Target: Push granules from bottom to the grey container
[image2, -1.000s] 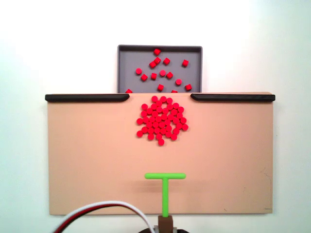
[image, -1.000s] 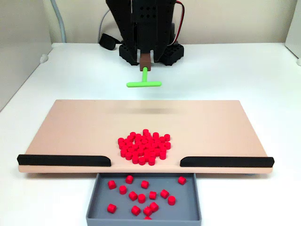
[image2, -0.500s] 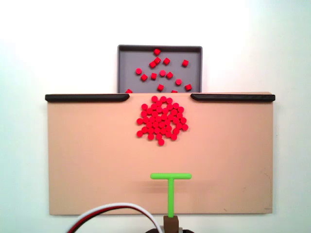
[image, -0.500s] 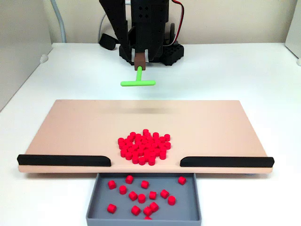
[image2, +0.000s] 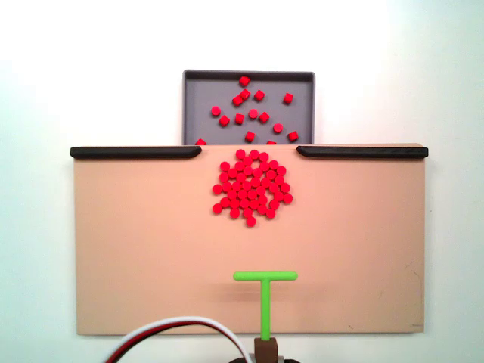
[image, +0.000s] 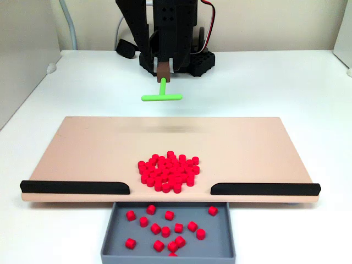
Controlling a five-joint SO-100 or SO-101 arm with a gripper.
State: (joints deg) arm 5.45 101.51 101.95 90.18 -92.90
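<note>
Red granules (image2: 252, 187): one dense cluster, too tight to count, on the tan board (image2: 136, 249) before the gap between two black strips (image2: 136, 152); about fifteen lie in the grey container (image2: 198, 91). Gripper (image: 163, 70) clamps a green T-pusher (image2: 265, 291), well apart, bare board between.

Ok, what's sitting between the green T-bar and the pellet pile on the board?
Nothing: in the top-down fixed view, only bare tan board separates the T-bar from the pile.
</note>
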